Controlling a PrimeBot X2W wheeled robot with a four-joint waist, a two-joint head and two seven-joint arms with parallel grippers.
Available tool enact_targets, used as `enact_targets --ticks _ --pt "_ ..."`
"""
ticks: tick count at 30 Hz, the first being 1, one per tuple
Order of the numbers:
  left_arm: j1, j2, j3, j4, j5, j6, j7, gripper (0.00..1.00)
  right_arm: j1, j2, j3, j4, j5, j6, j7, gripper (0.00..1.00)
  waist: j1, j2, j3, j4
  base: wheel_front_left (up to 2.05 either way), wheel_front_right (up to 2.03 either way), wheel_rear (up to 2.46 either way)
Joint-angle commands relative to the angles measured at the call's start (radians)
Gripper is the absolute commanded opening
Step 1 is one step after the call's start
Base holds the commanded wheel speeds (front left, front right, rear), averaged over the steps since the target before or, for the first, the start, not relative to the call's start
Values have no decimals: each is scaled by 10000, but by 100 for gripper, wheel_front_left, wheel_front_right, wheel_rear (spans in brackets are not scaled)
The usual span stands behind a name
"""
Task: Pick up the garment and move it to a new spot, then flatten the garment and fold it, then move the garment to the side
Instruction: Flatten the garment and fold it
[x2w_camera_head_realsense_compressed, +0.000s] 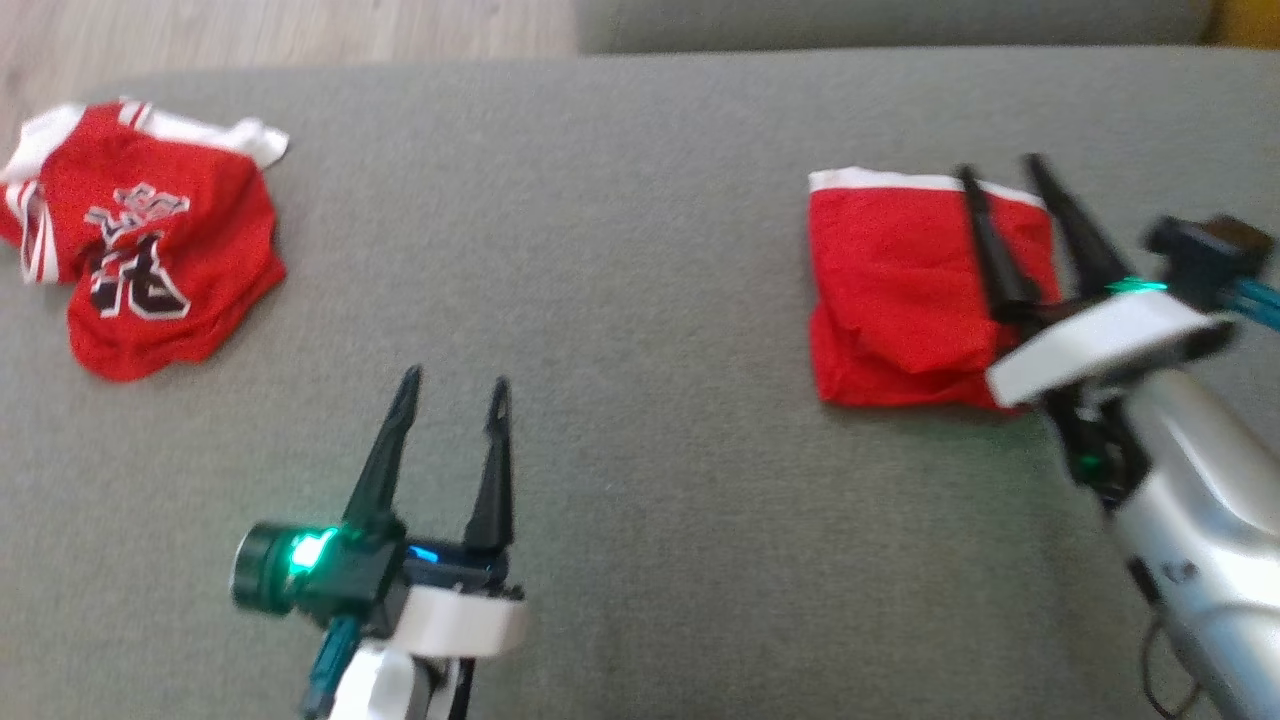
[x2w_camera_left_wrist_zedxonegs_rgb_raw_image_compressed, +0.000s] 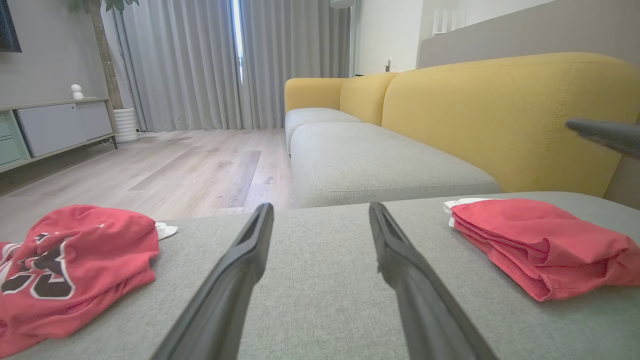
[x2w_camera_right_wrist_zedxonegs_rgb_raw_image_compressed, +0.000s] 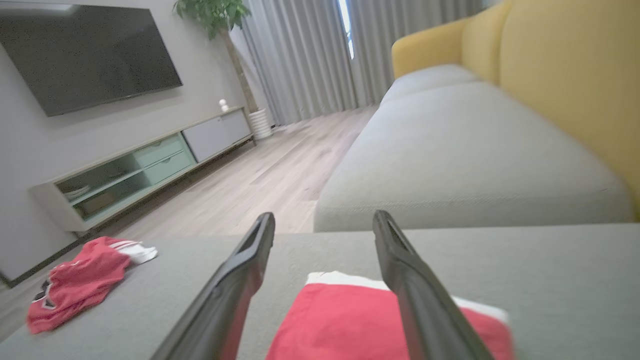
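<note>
Printed in black with white edging on the crumpled red jersey (x2w_camera_head_realsense_compressed: 140, 250): lettering above large numerals, too creased and blurred to read; nowhere else any legible writing

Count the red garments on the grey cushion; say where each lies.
2: a folded garment at the right beneath the right gripper, a crumpled jersey at far left.

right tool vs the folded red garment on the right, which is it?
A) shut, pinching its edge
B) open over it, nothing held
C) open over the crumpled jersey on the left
B: the right tool has its fingers spread apart over the folded red garment, which lies flat on the grey cushion with no cloth pinched between them.
</note>
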Motion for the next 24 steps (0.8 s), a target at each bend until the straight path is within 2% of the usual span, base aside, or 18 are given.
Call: enact_targets --ticks 1,6,9,18,24 --pt "164 34 506 -297 -58 139 -44 100 568 -251 -574 -622 -592 65 -146 100 -1 0 -465 -374 0 0 0" --pt "646 34 773 -245 -109 264 -44 100 2623 224 -2498 -2353 -1692 65 -156 100 -1 0 -1254 -745 0 0 0" --pt "905 34 789 -190 -230 326 -44 100 3950 609 -3134 -2974 -2301 65 -158 100 -1 0 -1722 -855 0 0 0" --pt "1732 34 810 48 -253 283 -44 100 6361 1542 -4250 -3627 -5180 65 -159 100 -1 0 -2603 -843 0 0 0" --pt "2282 34 1023 100 -309 348 -44 100 6942 1937 -4382 -3635 -5946 65 -159 100 -1 0 -2941 -859 0 0 0"
